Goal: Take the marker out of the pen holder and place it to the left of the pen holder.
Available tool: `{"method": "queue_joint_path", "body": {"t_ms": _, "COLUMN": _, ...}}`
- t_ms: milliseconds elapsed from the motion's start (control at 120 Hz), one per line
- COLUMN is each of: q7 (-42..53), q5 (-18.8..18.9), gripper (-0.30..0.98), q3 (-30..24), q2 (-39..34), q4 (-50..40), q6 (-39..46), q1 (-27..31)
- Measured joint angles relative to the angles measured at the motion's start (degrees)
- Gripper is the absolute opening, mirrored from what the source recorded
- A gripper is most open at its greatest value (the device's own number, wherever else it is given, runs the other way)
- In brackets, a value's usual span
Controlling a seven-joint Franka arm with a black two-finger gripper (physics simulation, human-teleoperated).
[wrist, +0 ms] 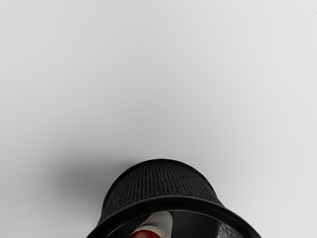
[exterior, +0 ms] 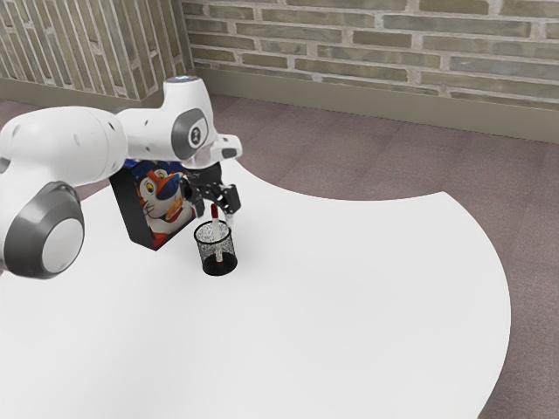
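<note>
Okay, marker (exterior: 215,210) in pen holder (exterior: 207,253), task undone.
Gripper (exterior: 215,213) above pen holder, fingers apparently open astride marker; grip, lift, set-down remain.

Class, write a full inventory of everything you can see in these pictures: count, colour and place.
Wire-mesh pen holder: one, black, on the table.
Slim marker: one, white with red end up, standing in the pen holder.
Cereal box with cartoon tiger: one, blue front, black side, beside the pen holder.
Curved-edged table: one, white, under these.
Floor: one, purplish brown, beyond the table.
Brick wall: one, grey-beige, at the back.
Robot arm: one, white and grey, from the exterior view's left.
Two-finger gripper: one, black, open around the marker's top.
</note>
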Motion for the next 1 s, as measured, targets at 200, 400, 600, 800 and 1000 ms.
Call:
{"method": "queue_joint_path", "body": {"t_ms": 200, "q7": 0.8, "q5": -0.2, "gripper": 0.33, "q3": 0.0, "q2": -0.1, "q4": 0.2, "q6": 0.0, "q1": 0.0}}
{"method": "queue_joint_path", "body": {"t_ms": 400, "q7": 1.4, "q5": -0.1, "gripper": 0.16, "q3": 0.0, "q2": -0.3, "q4": 0.5, "q6": -0.3, "q1": 0.0}}
{"method": "queue_joint_path", "body": {"t_ms": 600, "q7": 1.8, "q5": -0.1, "gripper": 0.08, "q3": 0.3, "q2": -0.4, "q4": 0.6, "q6": -0.5, "q1": 0.0}}
{"method": "queue_joint_path", "body": {"t_ms": 800, "q7": 2.0, "q5": -0.1, "gripper": -0.01, "q3": 0.4, "q2": -0.5, "q4": 0.6, "q6": -0.7, "q1": 0.0}}
{"method": "queue_joint_path", "body": {"t_ms": 1000, "q7": 2.0, "q5": 0.4, "gripper": -0.04, "q3": 0.7, "q2": -3.5, "q4": 0.3, "q6": -1.4, "q1": -0.1}}
